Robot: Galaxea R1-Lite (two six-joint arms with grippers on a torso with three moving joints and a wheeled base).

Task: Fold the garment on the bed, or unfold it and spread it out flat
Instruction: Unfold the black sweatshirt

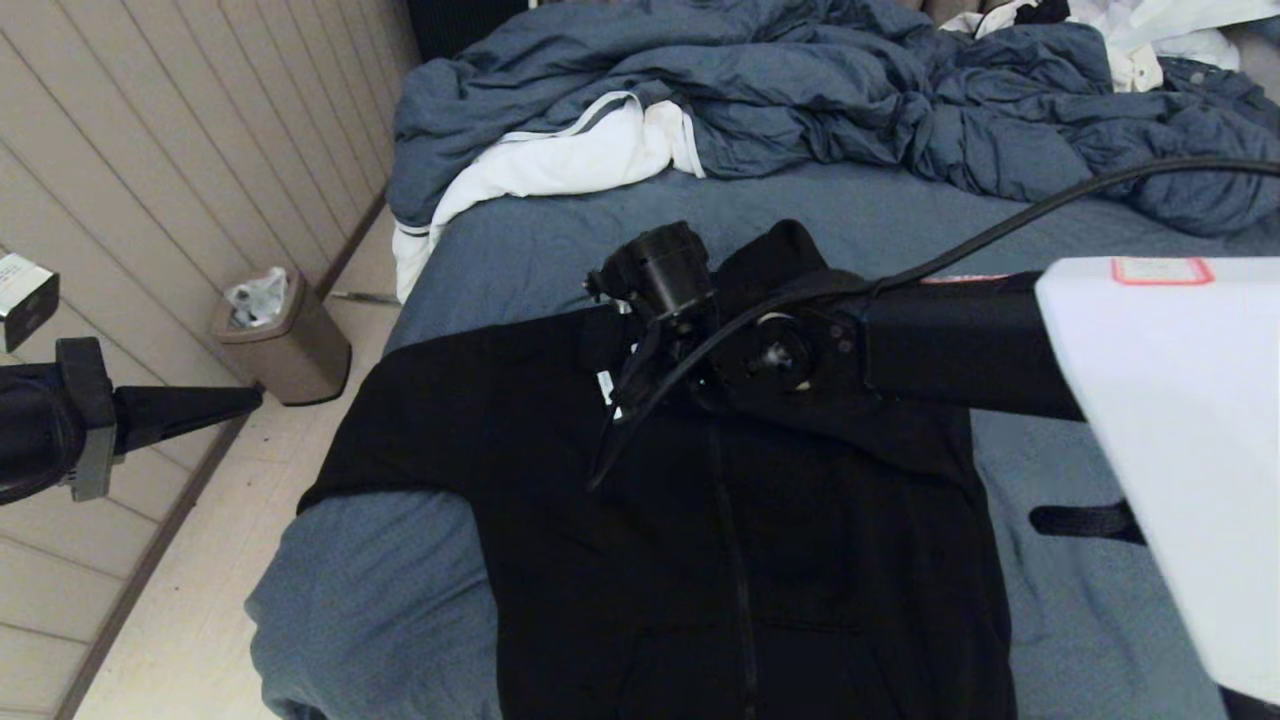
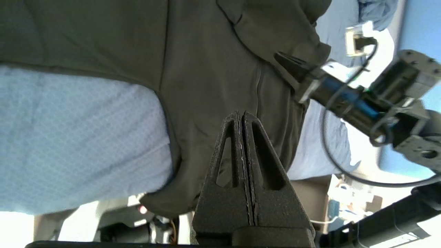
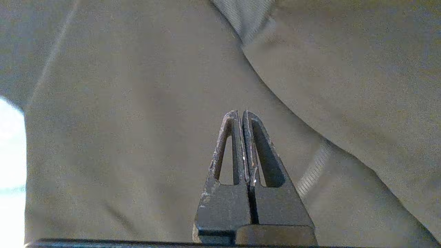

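The black zip-front garment [image 1: 800, 560] lies front up on the bed [image 1: 380, 600], its body spread out, one sleeve reaching left and the hood toward the far side. My right arm [image 1: 780, 355] stretches in from the right over the collar area. The right gripper [image 3: 241, 113] is shut with nothing between its fingers, just above the garment's fabric [image 3: 137, 103] near a seam. My left gripper [image 1: 255, 398] hangs off the bed's left side over the floor. In the left wrist view the left gripper [image 2: 243, 115] is shut and empty, pointing across at the garment [image 2: 206, 69].
A rumpled blue-grey duvet [image 1: 800, 90] is piled along the far side, with a white cloth with grey trim [image 1: 570, 155] at its left end. A metal waste bin [image 1: 285, 340] stands on the floor by the panelled wall. Bare sheet shows around the garment.
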